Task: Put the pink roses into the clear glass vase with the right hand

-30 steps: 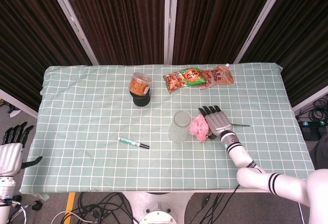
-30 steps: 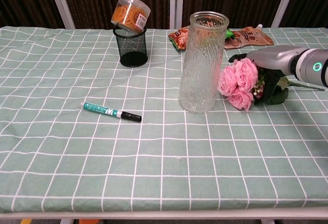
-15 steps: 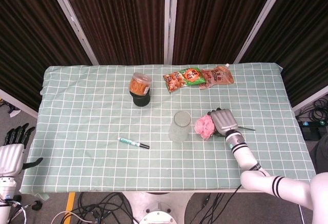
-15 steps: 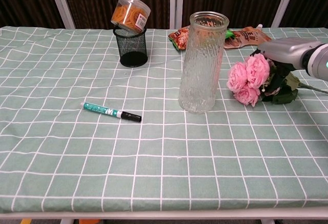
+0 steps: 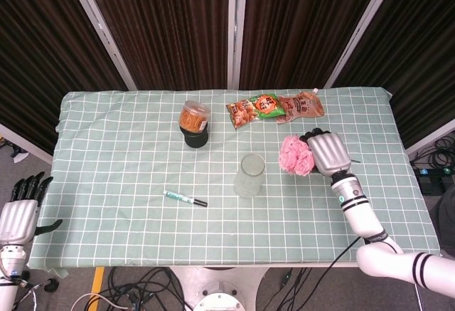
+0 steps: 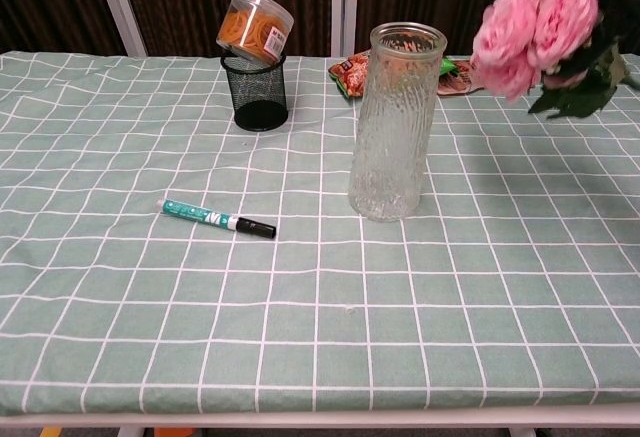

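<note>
My right hand (image 5: 327, 151) holds the bunch of pink roses (image 5: 296, 155) well above the table, to the right of the clear glass vase (image 5: 249, 176). In the chest view the roses (image 6: 535, 29) hang high at the upper right with dark green leaves under them, about level with the rim of the vase (image 6: 392, 123); the hand itself is almost wholly cut off by the top edge there. The vase stands upright on the green checked cloth. My left hand (image 5: 20, 215) hangs off the table's left side, fingers apart, holding nothing.
A black mesh cup (image 6: 259, 91) with an orange-filled jar (image 6: 255, 25) tilted in it stands at the back left of the vase. Snack packets (image 5: 274, 107) lie at the far edge. A teal marker (image 6: 217, 218) lies to the front left of the vase.
My right hand has closed on the roses and lifted them off the cloth, up and away from the vase's base to about rim height. The left hand shifted slightly.
</note>
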`<state>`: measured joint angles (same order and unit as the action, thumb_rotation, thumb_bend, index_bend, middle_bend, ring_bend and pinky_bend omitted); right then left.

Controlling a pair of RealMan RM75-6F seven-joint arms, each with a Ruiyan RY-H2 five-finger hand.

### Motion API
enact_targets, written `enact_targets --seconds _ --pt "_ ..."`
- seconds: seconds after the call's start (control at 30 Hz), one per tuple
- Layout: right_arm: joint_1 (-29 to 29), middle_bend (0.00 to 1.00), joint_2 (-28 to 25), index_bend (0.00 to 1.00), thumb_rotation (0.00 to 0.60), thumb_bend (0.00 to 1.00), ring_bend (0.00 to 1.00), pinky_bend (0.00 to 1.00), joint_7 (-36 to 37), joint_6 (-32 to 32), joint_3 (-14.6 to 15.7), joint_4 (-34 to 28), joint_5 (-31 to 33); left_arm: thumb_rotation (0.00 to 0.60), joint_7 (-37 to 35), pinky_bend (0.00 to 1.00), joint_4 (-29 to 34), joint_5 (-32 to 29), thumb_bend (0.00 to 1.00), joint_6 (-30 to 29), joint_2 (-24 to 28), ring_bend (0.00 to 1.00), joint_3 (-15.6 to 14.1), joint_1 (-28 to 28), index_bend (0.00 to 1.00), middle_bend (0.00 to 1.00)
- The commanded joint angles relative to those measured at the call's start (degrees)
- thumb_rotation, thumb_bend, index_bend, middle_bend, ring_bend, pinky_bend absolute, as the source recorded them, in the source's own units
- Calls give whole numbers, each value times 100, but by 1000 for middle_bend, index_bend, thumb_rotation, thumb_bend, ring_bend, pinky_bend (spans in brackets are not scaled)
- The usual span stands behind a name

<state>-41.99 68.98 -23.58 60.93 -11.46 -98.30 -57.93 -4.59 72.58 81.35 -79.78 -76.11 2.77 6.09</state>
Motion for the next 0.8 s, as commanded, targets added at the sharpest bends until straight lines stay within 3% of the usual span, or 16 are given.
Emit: enact_targets --seconds 0.03,0.2,0.4,0.53,0.8 --pt "182 433 -878 516 600 200 290 467 194 626 -515 -1125 -463 600 21 47 1 -13 68 16 -6 0 -1 2 112 36" --pt "125 445 -1159 529 600 209 290 475 419 952 -1010 -1789 -613 600 70 46 18 -16 68 41 -8 0 -14 4 113 36" --pt "-45 446 -755 530 600 209 290 478 1256 1133 -1385 -2080 -874 600 117 47 59 -2 68 58 -8 0 -17 22 113 36" --pt "-78 449 -338 542 600 209 290 480 1960 1229 -1465 -2140 -968 600 133 46 69 5 69 71 -2 0 -22 30 113 36" --pt "-73 452 -19 549 600 214 290 481 2731 1203 -1558 -2247 -893 600 11 45 10 -56 68 130 -14 0 6 39 113 36"
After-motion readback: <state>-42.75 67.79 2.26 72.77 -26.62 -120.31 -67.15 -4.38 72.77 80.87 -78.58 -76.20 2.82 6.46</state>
